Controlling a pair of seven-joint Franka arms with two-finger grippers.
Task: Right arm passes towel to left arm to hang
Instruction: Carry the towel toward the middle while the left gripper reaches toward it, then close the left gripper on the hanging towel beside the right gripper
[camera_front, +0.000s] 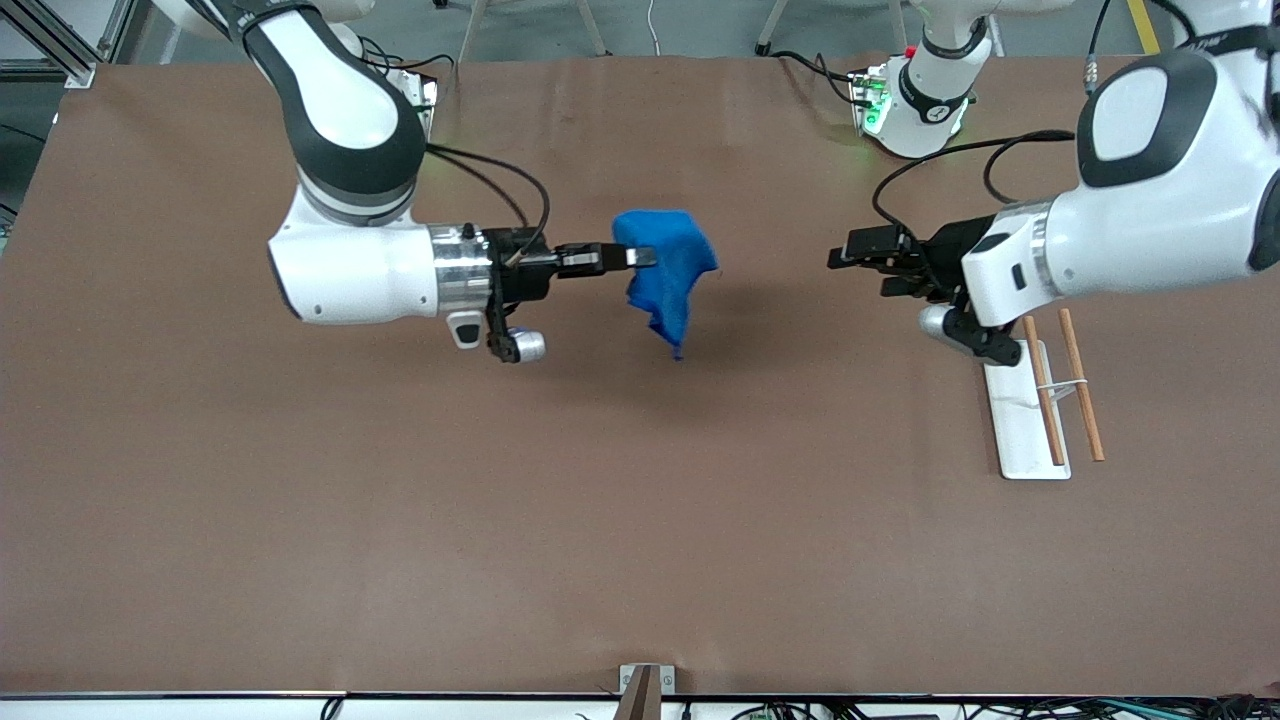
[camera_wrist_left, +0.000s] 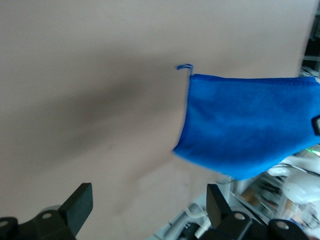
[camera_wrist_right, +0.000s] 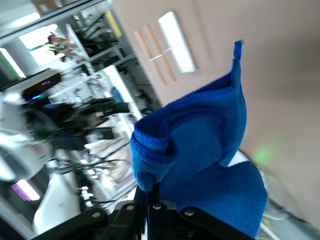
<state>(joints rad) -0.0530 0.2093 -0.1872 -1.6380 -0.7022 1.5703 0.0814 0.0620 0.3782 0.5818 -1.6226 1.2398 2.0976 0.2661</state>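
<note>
Handover in progress, mid-air over the brown matte tabletop (camera_front: 400, 520). Right gripper (camera_front: 640, 257): jaws clamped on one edge of the small royal-blue soft-pile fabric towel (camera_front: 668, 275), which droops in loose folds. Left gripper (camera_front: 850, 260): jaws apart, facing it, well apart. Advice: seize a free hanging edge near the thin corner loop (camera_wrist_left: 184, 67), clear of the holding jaws. White-based wooden-rod rack (camera_front: 1040, 410) lies under the left arm.
</note>
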